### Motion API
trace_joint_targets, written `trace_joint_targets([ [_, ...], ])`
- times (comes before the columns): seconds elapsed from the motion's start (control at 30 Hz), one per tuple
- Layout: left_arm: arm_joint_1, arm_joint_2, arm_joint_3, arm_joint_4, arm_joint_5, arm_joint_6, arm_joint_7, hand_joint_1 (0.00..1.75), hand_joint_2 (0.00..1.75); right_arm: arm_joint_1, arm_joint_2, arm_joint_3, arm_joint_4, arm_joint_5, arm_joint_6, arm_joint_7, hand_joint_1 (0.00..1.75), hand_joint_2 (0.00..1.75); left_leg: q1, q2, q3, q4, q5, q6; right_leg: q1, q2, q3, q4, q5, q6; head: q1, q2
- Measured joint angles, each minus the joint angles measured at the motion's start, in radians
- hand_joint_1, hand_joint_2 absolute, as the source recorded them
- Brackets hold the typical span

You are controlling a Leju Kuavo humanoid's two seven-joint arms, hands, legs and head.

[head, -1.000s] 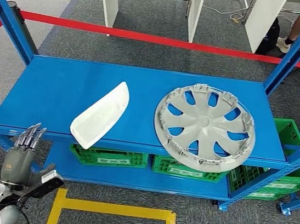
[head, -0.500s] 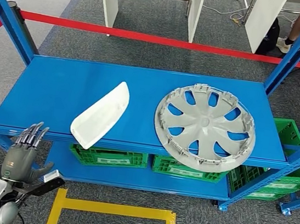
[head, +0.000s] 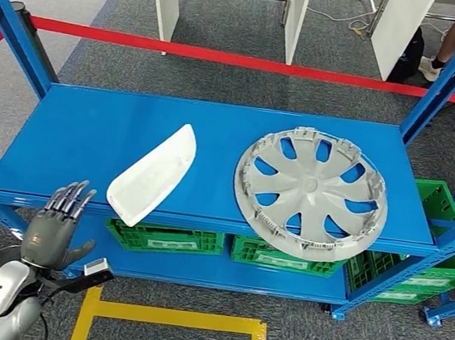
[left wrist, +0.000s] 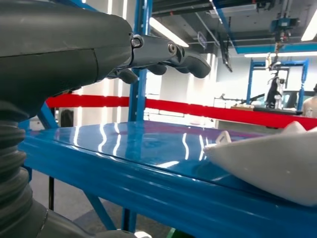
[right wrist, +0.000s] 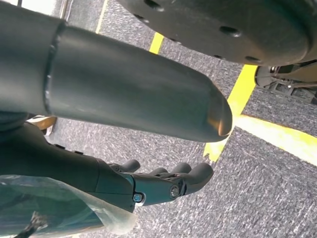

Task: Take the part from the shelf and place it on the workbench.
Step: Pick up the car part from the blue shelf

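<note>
left hand (head: 58, 227) was empty, fingers spread, raised at shelf (head: 90, 135) front edge, near white part (head: 151, 175) overhanging edge, likely to reach it. right hand (right wrist: 157, 186) hung empty, fingers loosely apart.

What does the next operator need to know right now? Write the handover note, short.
Left hand: open, fingers spread, raised in front of the blue shelf's front edge, left of the white part, touching nothing.
Right hand: hanging down by the floor, fingers loosely out, holding nothing.
White part: lying on the shelf near its front edge. Grey wheel cover: on the shelf to its right, rim overhanging the front edge.
Done: nothing picked.
Left: reach the part, grip it, lift it off, carry it to the workbench.
</note>
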Motion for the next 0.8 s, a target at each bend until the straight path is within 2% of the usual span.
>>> trace_joint_targets([
  [0.43,-0.064,0.007,-0.07,0.049,-0.042,-0.004,0.022,0.0,1.75,-0.001,-0.009,0.004,-0.005,0.02,0.004,0.003,0.0,0.0,0.0,0.0,0.0,0.0,0.0,0.0,0.0,0.0,0.0,0.0,0.0,0.0,0.0,0.0],
  [0.8,-0.154,-0.002,-0.146,0.118,-0.069,-0.011,0.029,0.0,1.75,-0.003,-0.015,0.006,-0.007,0.038,0.004,0.009,0.0,0.0,0.0,0.0,0.0,0.001,0.0,0.0,0.0,0.0,0.0,0.0,0.001,0.001,0.0,0.0],
])
